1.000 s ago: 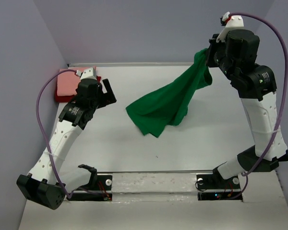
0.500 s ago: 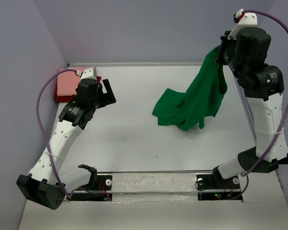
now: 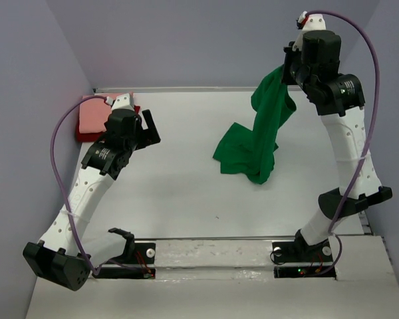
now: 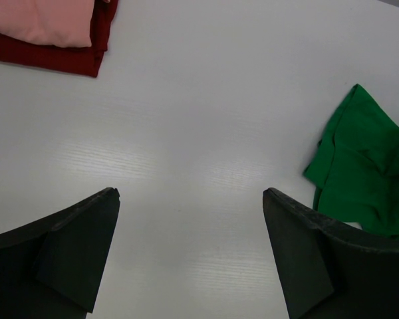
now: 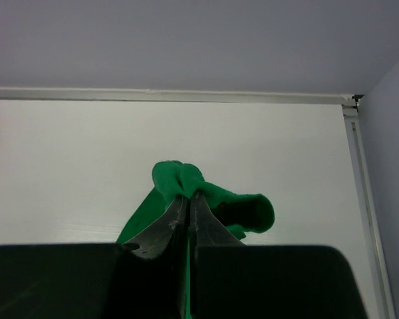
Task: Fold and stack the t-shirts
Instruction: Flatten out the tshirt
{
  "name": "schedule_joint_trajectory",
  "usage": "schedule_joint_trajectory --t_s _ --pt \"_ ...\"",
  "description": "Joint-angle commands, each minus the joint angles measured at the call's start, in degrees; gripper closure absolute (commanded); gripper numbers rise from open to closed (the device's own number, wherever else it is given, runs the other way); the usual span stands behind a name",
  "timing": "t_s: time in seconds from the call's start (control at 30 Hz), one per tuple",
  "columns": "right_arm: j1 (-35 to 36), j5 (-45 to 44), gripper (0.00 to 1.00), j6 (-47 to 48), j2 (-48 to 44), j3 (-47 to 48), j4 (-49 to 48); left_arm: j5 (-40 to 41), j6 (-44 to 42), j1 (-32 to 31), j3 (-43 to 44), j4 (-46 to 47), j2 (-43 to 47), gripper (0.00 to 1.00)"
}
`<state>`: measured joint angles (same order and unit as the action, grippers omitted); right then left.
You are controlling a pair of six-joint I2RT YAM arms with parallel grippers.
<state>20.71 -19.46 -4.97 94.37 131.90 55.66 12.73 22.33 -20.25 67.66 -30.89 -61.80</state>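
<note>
In the top external view, my right gripper (image 3: 287,70) is raised high at the far right, its jaws pinched tight on a bunch of the bright green cloth t-shirt (image 3: 256,143). The shirt hangs from that grip as a long drape running down and toward the near-left, and its lower end is crumpled on the white table (image 3: 186,199). My left gripper (image 3: 150,126) hovers at the far left, spread fully wide and holding nothing. Behind it in the far-left corner, the folded salmon-pink tee (image 3: 92,117) lies on top of the dark red tee (image 3: 79,136).

In the left wrist view, the left gripper (image 4: 189,196) looks down on bare tabletop between its wide-apart fingers (image 4: 80,232). The green shirt's pooled end (image 4: 359,166) sits off to the right, well apart from them. The pink-on-red stack (image 4: 53,56) is at the upper left, out of that path.

In the right wrist view, the right gripper (image 5: 188,203) shows its fingers pressed together with a fold of green cloth (image 5: 179,176) bulging above the tips.

The right arm has the shirt, so I judge the free lower end is what the left arm must reach, by moving rightward. Nothing stands between them. I can't tell which hem or sleeve is where in that heap.
</note>
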Motion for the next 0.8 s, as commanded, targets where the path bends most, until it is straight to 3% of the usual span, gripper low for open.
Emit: schedule_joint_trajectory --t_s 0.0,0.1,0.27,0.4,0.57,0.77 --pt "5.71 3.98 1.0 1.36 0.37 8.0 -1.7 0.63 -0.8 -0.4 1.6 1.63 0.02 0.01" --pt "9.07 10.4 1.0 0.32 2.39 10.12 -0.3 0.01 -0.27 -0.4 0.99 2.24 0.01 0.01" --pt "28.2 6.19 1.0 4.09 8.8 15.91 0.59 0.63 0.26 -0.32 -0.07 2.24 0.54 0.01" --pt "37.96 5.94 1.0 3.73 13.47 22.42 0.86 1.33 0.52 -0.4 -0.07 1.37 1.07 0.01" --pt "42.13 2.94 1.0 4.35 11.99 24.02 0.24 1.16 1.4 -0.84 0.19 1.1 0.72 0.01" --pt "45.56 -8.12 1.0 10.06 7.68 22.36 -2.66 3.08 3.16 -2.42 0.19 1.28 -0.6 0.01"
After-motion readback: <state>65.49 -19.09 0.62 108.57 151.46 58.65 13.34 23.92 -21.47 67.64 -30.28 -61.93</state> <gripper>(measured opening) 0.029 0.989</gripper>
